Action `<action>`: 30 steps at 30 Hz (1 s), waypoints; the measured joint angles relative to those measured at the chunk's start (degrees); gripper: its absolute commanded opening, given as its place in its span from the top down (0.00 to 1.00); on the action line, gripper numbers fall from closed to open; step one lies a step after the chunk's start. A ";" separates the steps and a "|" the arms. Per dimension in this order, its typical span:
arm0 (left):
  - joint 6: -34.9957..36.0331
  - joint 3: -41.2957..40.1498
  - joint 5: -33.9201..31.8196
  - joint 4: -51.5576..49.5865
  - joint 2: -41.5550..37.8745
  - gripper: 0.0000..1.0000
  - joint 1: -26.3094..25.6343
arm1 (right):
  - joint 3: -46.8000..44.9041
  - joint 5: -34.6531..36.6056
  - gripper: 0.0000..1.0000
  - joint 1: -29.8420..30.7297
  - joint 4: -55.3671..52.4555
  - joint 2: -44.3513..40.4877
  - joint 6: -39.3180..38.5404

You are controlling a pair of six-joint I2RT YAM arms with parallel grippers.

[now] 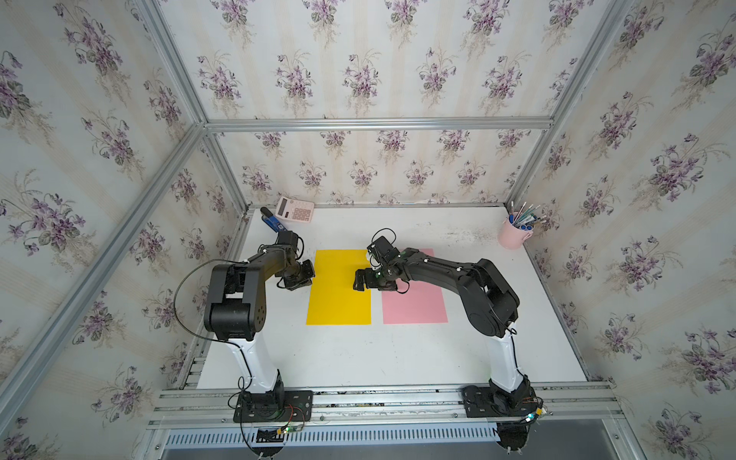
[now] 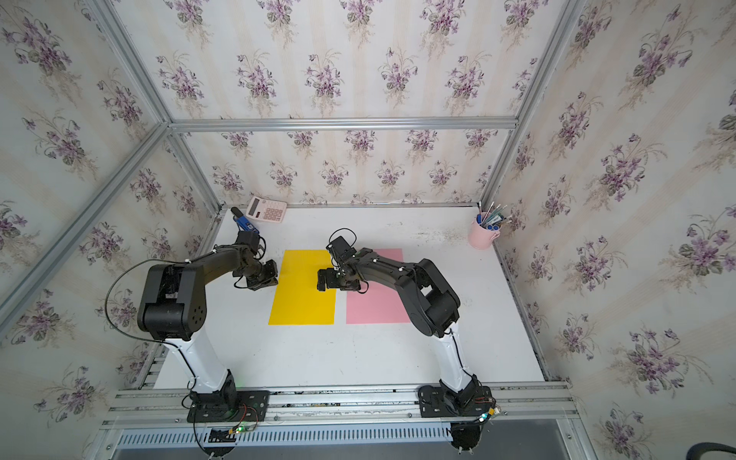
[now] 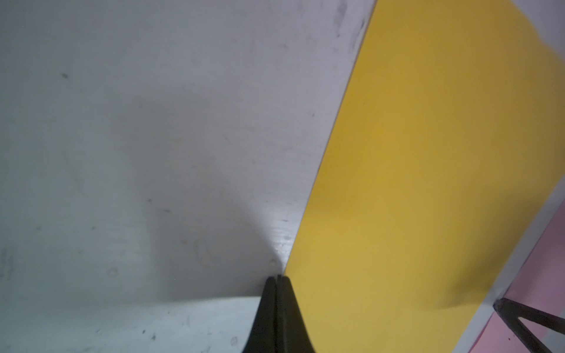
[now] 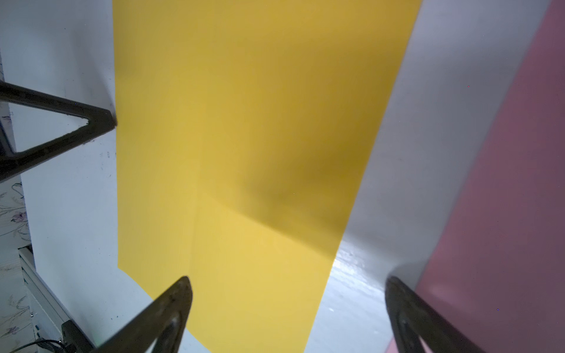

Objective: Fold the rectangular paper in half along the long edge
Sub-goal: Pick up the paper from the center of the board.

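The yellow paper [image 1: 338, 294] is laid flat in the middle of the table [image 1: 358, 358], just beside the pink paper [image 1: 418, 306]. Its left long edge is met by the clenched left pincer [image 3: 276, 279], probably to hold it in place; the released right pincer [image 4: 287, 282] is held over the opposite edge.

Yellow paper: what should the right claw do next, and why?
Probably lower the open right claw to the yellow paper and pinch its nearer long edge: the sheet lies flat, and the shut left claw sits at the opposite edge.
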 measured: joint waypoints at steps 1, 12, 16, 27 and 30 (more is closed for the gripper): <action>0.00 0.00 0.04 0.00 0.00 0.97 -0.02 | 0.15 -0.33 0.02 0.00 0.31 0.20 0.00; 0.28 0.00 0.20 0.02 0.00 0.98 -0.17 | 1.01 -3.30 0.02 0.20 3.78 1.77 0.61; 0.37 0.00 0.20 0.02 0.00 0.98 -0.33 | 1.01 -3.43 0.02 0.28 4.98 2.03 1.07; 0.39 0.00 0.17 0.07 0.00 0.99 -0.63 | 1.42 -3.98 0.02 0.63 7.89 3.04 1.90; 0.39 0.00 0.17 0.07 0.00 0.99 -0.70 | 1.11 -4.55 0.02 0.63 8.74 3.04 1.95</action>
